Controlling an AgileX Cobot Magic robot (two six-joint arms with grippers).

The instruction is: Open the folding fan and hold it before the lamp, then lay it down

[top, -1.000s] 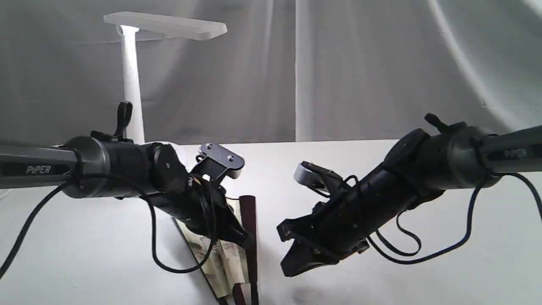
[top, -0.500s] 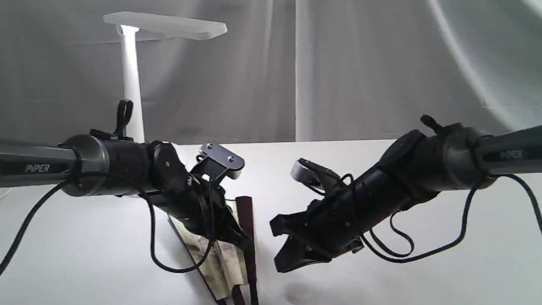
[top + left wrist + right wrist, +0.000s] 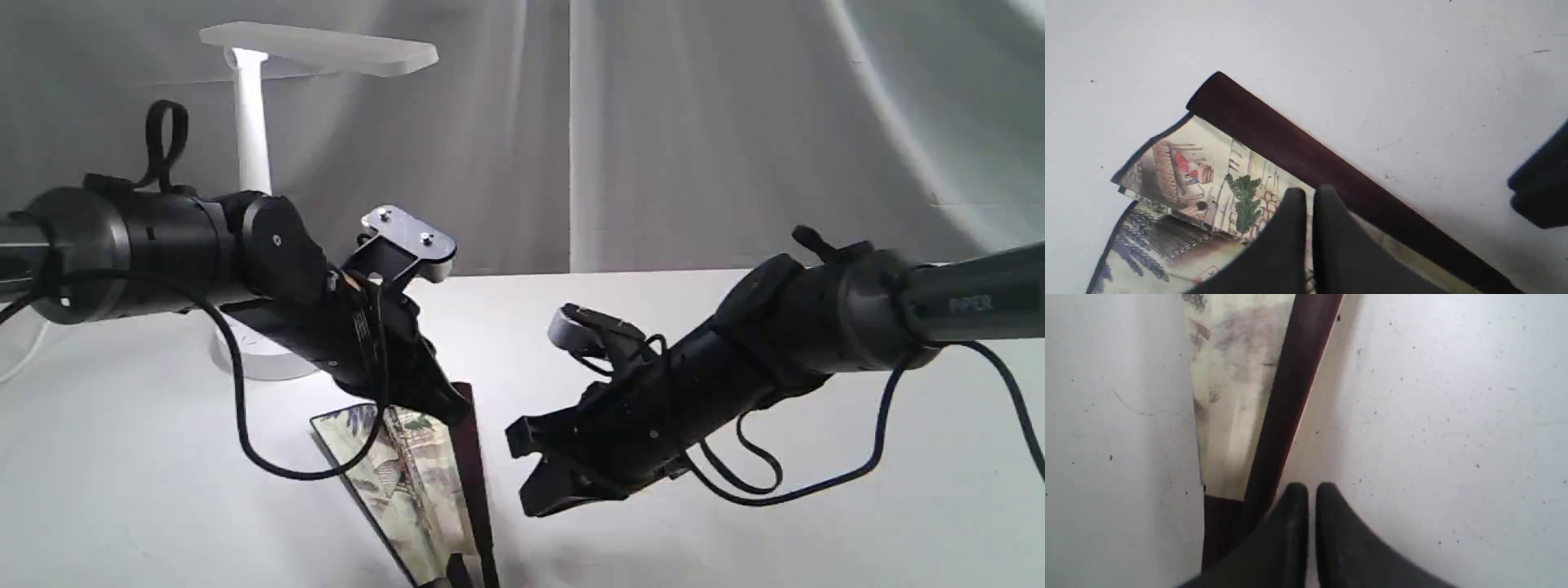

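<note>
Left gripper (image 3: pixel 1309 191), tips nearly together, sits over the part-open cream paper folding fan (image 3: pixel 412 482); right gripper (image 3: pixel 1311 485), likewise closed, should pin the dark guard stick (image 3: pixel 1286 396).

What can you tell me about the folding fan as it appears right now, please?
The folding fan lies partly open on the white table: cream pleated paper painted with houses and trees, black edging, dark purple-brown wooden guard stick along one side. The left gripper, shut, hangs over its paper; it does not touch it. The right gripper is beside the stick.
</note>
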